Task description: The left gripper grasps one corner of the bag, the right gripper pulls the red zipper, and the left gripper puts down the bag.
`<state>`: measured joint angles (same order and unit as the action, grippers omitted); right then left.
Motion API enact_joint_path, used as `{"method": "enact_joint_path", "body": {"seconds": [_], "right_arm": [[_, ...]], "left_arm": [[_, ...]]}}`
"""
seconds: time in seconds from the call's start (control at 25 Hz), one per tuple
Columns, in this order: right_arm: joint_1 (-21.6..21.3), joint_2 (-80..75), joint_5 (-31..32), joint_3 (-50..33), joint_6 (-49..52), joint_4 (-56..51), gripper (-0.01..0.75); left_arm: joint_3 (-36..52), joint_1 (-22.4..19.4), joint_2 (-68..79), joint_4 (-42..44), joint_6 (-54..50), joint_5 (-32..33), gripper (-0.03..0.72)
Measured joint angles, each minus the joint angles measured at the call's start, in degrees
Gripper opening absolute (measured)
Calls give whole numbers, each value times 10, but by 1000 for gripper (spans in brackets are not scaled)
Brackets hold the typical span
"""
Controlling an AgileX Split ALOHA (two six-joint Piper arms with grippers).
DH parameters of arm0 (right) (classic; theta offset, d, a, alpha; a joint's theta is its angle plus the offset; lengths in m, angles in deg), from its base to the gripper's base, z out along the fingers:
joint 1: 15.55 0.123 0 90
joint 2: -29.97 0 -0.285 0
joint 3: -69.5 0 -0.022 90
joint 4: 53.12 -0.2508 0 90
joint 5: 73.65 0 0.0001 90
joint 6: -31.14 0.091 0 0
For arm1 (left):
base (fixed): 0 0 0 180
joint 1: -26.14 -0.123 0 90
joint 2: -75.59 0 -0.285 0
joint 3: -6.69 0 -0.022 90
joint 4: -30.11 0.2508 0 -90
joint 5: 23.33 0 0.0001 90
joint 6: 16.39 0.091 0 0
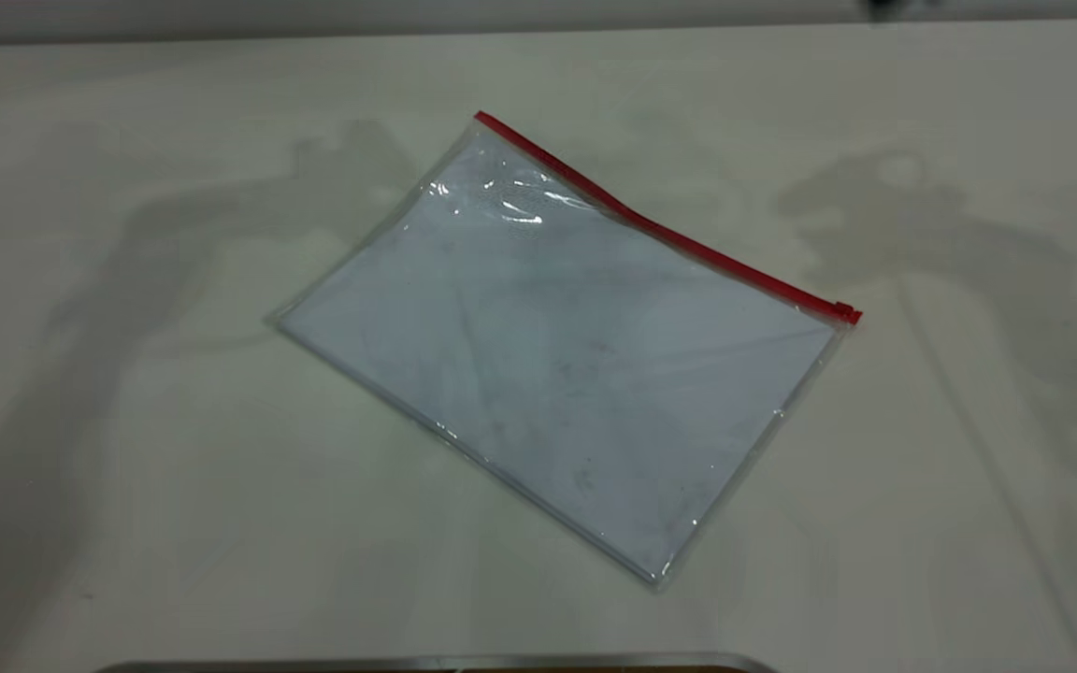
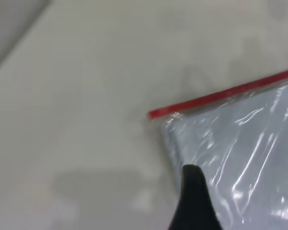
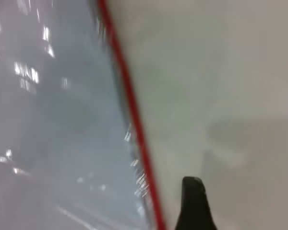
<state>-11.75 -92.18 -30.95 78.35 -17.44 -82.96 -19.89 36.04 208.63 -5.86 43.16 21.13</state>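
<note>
One pale table (image 1: 174, 523), filling nearly the whole exterior view, with soft arm shadows falling across both sides. One bag (image 1: 557, 355) lying flat near the middle of it, turned at a slant, clear plastic with white paper showing through and a few bright glints near the far corner. No brand, label or readable writing anywhere on it. One red zipper (image 1: 660, 229) running along the far long edge, with one tiny slider (image 1: 845, 312) sitting at the end toward the right arm's side. One corner of the bag (image 2: 165, 120) at the opposite end of the strip, resting on the table and touched by nothing. One strip of grey metal edge (image 1: 426, 664) at the near border of the exterior view. Neither arm visible from outside, save for one dark, blurred tip of the right gripper at the top edge. From the left wrist, only one black fingertip of the left gripper (image 2: 194, 201) seen, poised over the short edge of the bag just below that corner, apart from the plastic; open or closed, cannot tell. From the right wrist, one black fingertip of the right gripper (image 3: 194, 203) hanging over bare table just beside the zipper; grip likewise cannot tell.
</note>
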Motion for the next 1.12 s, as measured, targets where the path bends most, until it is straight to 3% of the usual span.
{"method": "enact_joint_path", "body": {"seconds": [0.24,0.44,0.64,0.92,1.12], "right_arm": [[0,142,95,84,127,114,576],[0,279,135,96,218,192,576],[0,387,184,94,258,214,576],[0,508,216,59,264,215,576],[0,615,232,-34,279,215,576]], "left_arm": [[0,0,-171,225,-289,47,590],[0,0,-297,360,-433,136,590],[0,0,-370,408,-482,222,590],[2,0,-424,427,-503,224,590],[57,0,-478,436,-552,224,590]]}}
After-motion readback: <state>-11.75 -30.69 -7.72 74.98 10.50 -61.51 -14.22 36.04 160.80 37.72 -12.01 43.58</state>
